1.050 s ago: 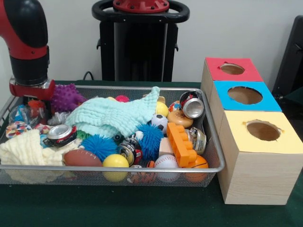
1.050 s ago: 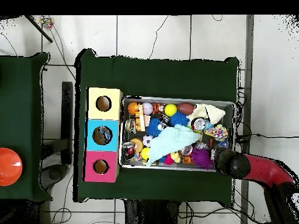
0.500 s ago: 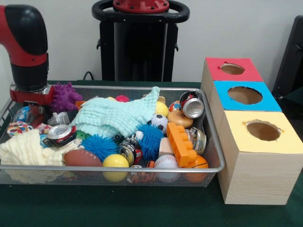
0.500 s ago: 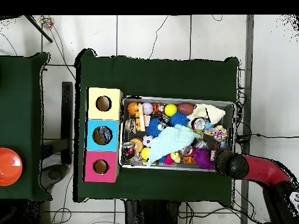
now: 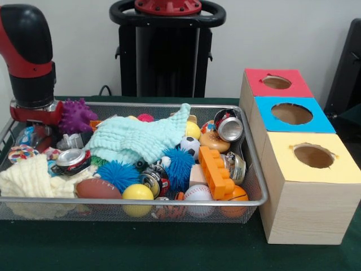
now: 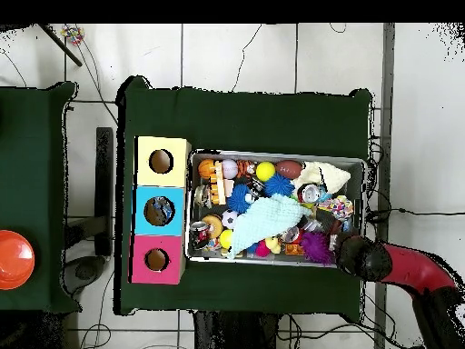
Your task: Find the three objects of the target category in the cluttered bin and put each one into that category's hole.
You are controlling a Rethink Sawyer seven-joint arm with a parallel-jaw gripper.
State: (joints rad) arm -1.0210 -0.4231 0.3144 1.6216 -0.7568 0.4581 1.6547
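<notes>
A wire mesh bin [image 5: 169, 201] holds a jumble of toys. Crushed cans lie at the right [image 5: 230, 127], the left [image 5: 71, 158] and the front middle [image 5: 153, 180]. Balls include a yellow one [image 5: 137, 192], a baseball [image 5: 198, 193] and a football [image 5: 97, 188]. A mint cloth [image 5: 141, 135] covers the middle. Beside the bin stand three boxes with round holes: red [image 5: 276, 82], blue [image 5: 292, 114] and yellow [image 5: 313, 155]. My gripper [image 5: 35, 116] hangs over the bin's far left corner, next to a purple spiky ball [image 5: 79, 116]. In the overhead view the gripper [image 6: 361, 257] sits at the bin's [image 6: 277, 154] lower right corner.
A cream cloth [image 5: 28, 178] fills the front left of the bin. An orange brick [image 5: 215, 169] and two blue spiky balls [image 5: 118, 173] lie near the front. In the overhead view a red bowl [image 6: 11, 259] rests on a separate table at the left.
The arm has lowered slightly at the bin's corner by the purple spiky ball. The ball and the mint cloth have shifted slightly.
</notes>
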